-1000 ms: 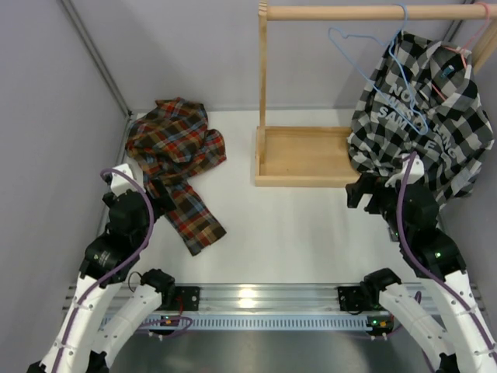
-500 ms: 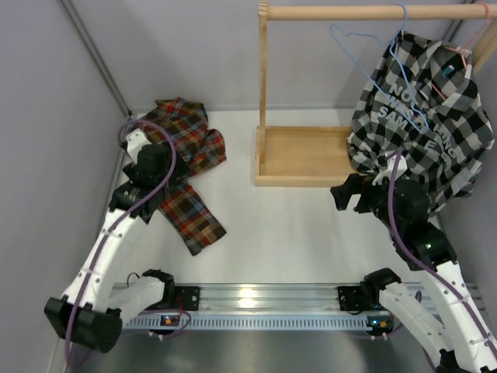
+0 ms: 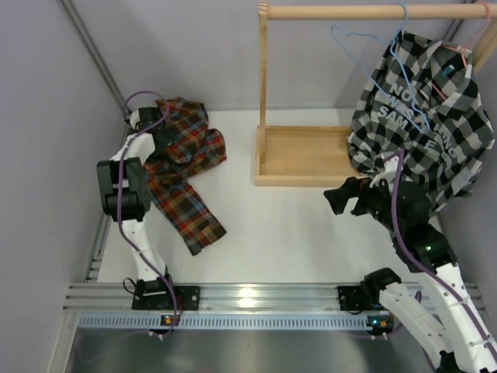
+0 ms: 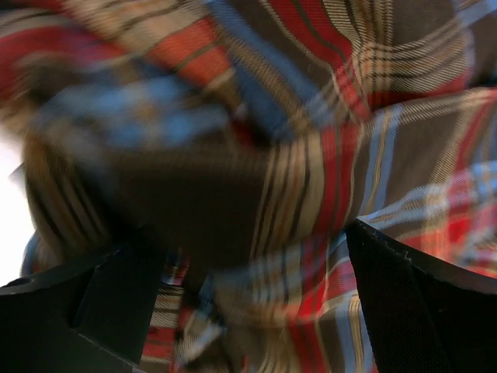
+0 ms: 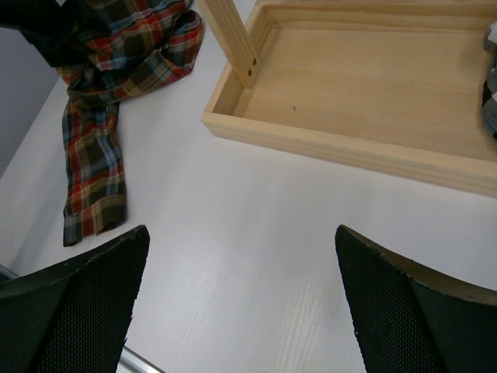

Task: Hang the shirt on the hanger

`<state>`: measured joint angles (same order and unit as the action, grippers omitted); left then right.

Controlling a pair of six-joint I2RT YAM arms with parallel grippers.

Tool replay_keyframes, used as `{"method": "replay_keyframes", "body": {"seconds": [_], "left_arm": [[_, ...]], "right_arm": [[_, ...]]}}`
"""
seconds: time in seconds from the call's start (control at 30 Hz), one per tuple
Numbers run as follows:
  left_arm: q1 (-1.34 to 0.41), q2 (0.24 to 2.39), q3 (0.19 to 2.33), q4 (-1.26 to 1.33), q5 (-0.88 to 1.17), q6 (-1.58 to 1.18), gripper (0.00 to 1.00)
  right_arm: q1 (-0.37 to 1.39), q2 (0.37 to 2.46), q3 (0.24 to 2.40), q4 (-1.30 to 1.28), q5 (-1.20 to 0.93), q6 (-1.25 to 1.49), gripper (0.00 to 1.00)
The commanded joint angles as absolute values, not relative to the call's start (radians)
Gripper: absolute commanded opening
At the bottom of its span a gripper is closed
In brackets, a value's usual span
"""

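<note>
The plaid shirt [image 3: 185, 154] lies crumpled at the far left of the table, one sleeve trailing toward me; it also shows in the right wrist view as shirt [image 5: 109, 93]. My left gripper [image 3: 158, 128] is stretched out over the shirt's upper left part, open. In the left wrist view the plaid cloth [image 4: 311, 155] fills the frame, close under the left gripper [image 4: 248, 311], blurred. The light-blue hanger [image 3: 359, 64] hangs bare from the wooden rod [image 3: 342, 12]. My right gripper [image 3: 342, 198] hovers open over bare table, seen as right gripper [image 5: 241, 303], with nothing between its fingers.
A wooden rack with a post [image 3: 262, 78] and tray base [image 3: 303, 155] stands at the back; the tray [image 5: 349, 101] is right ahead of my right gripper. A black-and-white checked shirt [image 3: 423, 116] hangs on a pink-red hanger [image 3: 466, 48] at the right. Grey walls close both sides.
My left arm has reached from near its base out to the far left, bringing its open gripper down over the plaid shirt. My right gripper has shifted slightly left.
</note>
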<state>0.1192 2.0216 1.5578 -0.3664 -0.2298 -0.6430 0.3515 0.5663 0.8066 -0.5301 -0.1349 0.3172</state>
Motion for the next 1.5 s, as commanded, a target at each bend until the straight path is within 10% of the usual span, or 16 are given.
{"method": "replay_keyframes", "body": {"seconds": [0.0, 0.1, 0.23, 0.8, 1.07, 1.33, 1.47], "left_arm": [[0.114, 2.086, 1.649, -0.289, -0.196, -0.597, 0.98], [0.11, 2.157, 1.696, -0.296, -0.233, -0.592, 0.96], [0.101, 2.149, 1.674, -0.318, -0.261, -0.606, 0.0], [-0.259, 1.048, 1.095, -0.287, 0.378, -0.664, 0.0], [-0.351, 0.904, 0.795, -0.197, 0.742, -0.709, 0.0], [-0.841, 0.968, 0.567, -0.153, 0.582, -0.762, 0.0], [-1.069, 1.003, 0.62, -0.161, 0.549, -0.709, 0.35]], "right_arm": [[0.365, 0.58, 0.781, -0.462, -0.175, 0.324, 0.99], [0.364, 0.595, 0.762, -0.442, -0.181, 0.33, 0.99], [0.364, 0.614, 0.759, -0.419, -0.199, 0.336, 1.0], [0.365, 0.673, 0.756, -0.331, -0.14, 0.328, 1.0], [0.364, 0.742, 0.71, -0.216, -0.277, 0.376, 0.99], [0.367, 0.935, 0.638, -0.098, -0.429, 0.436, 1.0], [0.385, 1.046, 0.629, -0.074, -0.42, 0.437, 0.99]]}}
